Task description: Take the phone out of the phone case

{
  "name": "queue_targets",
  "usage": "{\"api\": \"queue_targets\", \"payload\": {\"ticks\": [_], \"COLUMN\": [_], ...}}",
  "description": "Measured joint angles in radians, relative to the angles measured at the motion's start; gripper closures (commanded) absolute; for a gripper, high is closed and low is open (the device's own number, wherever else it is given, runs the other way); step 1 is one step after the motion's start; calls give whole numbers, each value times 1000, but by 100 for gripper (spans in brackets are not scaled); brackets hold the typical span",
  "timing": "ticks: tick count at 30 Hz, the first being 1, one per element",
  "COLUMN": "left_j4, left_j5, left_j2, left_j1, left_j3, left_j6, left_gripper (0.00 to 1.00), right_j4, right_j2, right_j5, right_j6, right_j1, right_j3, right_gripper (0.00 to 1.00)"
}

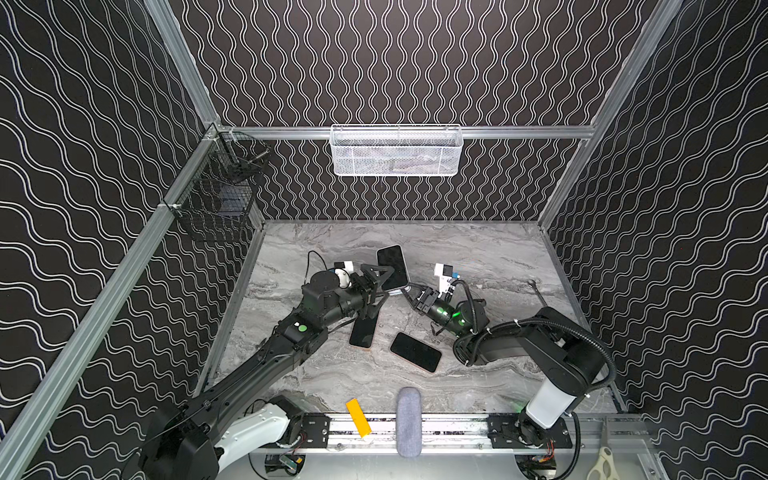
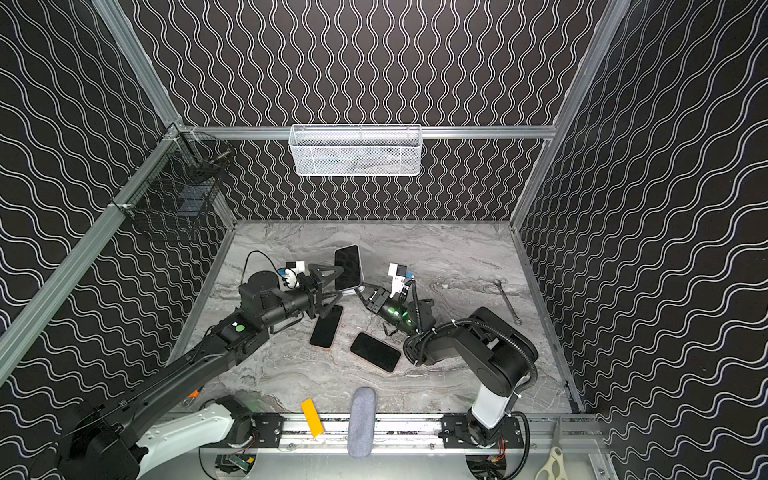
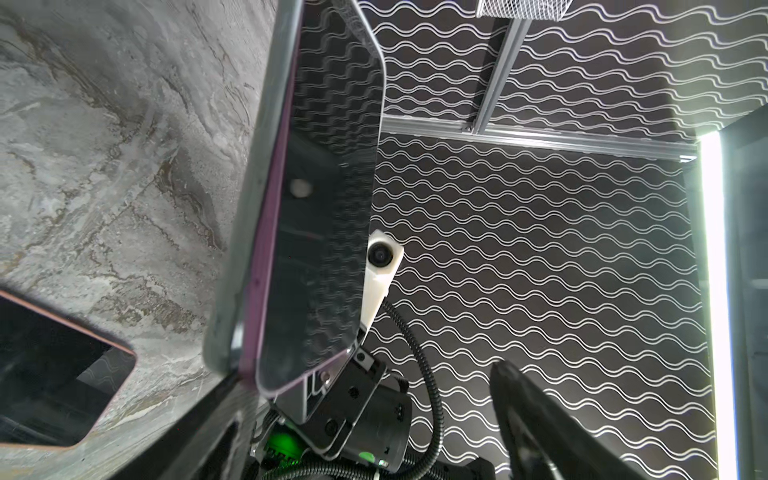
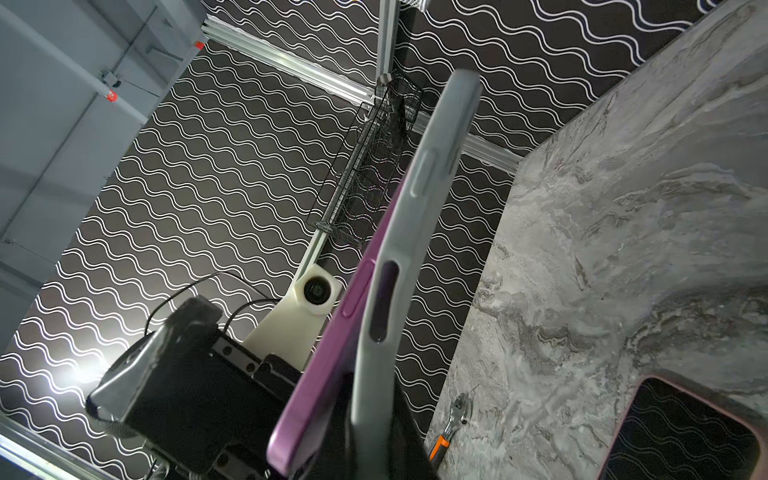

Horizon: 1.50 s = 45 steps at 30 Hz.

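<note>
Because the right claw (image 1: 406, 291) is pinched shut on the phone case (image 4: 432, 166), the phone (image 1: 392, 266) stands tilted above that claw, off the table (image 1: 490, 249), long axis rising away from it; the left claw (image 1: 383, 290), spread wide and empty, sits just across the phone's lower end.

Your two top views look down from high over the near edge onto the whole table (image 1: 478, 249), sharing almost the same picture of it. Your left wrist view sits close against the raised phone (image 3: 324, 208), facing the right wrist camera (image 3: 380, 254) beyond it, while your right wrist view looks back, just as near, along the phone case (image 4: 415, 208) at the left wrist camera (image 4: 318, 291).
</note>
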Motion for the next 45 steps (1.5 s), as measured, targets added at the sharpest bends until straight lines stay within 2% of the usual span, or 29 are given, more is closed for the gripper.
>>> {"api": "queue_targets", "payload": {"ticks": [6,10,16,22,26,34,45], "left_j4": [0,1,1,9,9,17,-8], "left_j5": [-11,-17,-35,-37,-39,-37,-25], "left_j2": [0,0,8,23,24,52,74], "left_j1": [0,0,0,2,2,2,2], "left_j3": [0,-6,-11,-11,-11,5,50], "left_j6": [1,2,12,29,31,45,53], "left_gripper": [12,20,42,56,75,100,100], "right_j4": [13,14,14,13,14,21,22], "right_j2": [0,-2,-18,-45,-47,-37,-25], "right_j5": [0,0,6,21,23,37,52], "right_j6": [0,0,0,-24,-27,-27,-57], "right_j1": [4,6,19,37,42,43,38], "right_j3": [-10,-11,-14,-19,-23,-35,-35], "right_gripper": [96,96,96,96,96,96,96]}}
